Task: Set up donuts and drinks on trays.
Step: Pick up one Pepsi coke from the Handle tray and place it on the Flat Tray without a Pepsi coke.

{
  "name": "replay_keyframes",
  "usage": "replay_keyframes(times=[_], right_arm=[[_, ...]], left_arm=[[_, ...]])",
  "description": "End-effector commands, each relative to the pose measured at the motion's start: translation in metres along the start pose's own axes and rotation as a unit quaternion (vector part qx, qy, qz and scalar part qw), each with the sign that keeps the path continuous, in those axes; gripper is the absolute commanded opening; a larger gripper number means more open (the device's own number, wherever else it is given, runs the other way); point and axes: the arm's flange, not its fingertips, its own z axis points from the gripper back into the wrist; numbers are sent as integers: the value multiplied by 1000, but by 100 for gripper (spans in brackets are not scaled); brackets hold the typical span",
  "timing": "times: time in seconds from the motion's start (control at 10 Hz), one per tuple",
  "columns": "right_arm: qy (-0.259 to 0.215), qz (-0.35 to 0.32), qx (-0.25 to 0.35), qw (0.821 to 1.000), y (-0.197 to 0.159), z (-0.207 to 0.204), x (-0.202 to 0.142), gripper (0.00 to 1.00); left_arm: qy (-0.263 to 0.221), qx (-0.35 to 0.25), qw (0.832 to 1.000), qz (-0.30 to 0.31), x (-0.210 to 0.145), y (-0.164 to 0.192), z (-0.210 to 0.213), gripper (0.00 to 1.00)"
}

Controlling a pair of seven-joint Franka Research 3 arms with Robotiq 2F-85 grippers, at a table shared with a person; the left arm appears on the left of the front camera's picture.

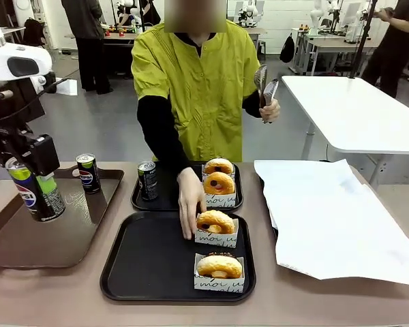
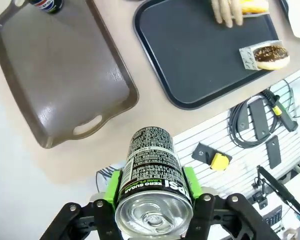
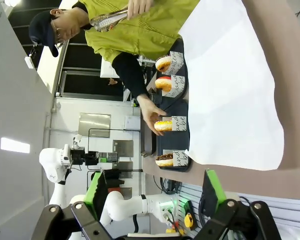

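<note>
The left pincer (image 1: 34,194) is pinching a soda can (image 1: 35,193) above the brown tray (image 1: 27,238); the right pincer (image 3: 155,192) is standing spread.

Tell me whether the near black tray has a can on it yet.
No can yet. The near tray carries two sleeved donuts and a person's hand. The left gripper holds a can over the brown tray.

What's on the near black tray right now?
The near black tray holds two donuts in paper sleeves: one at its near right corner, one behind it, which the person's hand touches. Tray floor beneath the sleeves and hand is covered.
</note>
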Motion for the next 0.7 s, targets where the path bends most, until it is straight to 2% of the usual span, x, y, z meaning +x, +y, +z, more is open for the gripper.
replay_keyframes(times=[0.0,0.6], right_arm=[[-2,6,7,1000,1,-1,-1,100],[-2,6,7,1000,1,-1,-1,100]], left_arm=[[-3,1,1000,-7,-8,-5,9,59],[-2,3,1000,-4,-6,-4,5,59]])
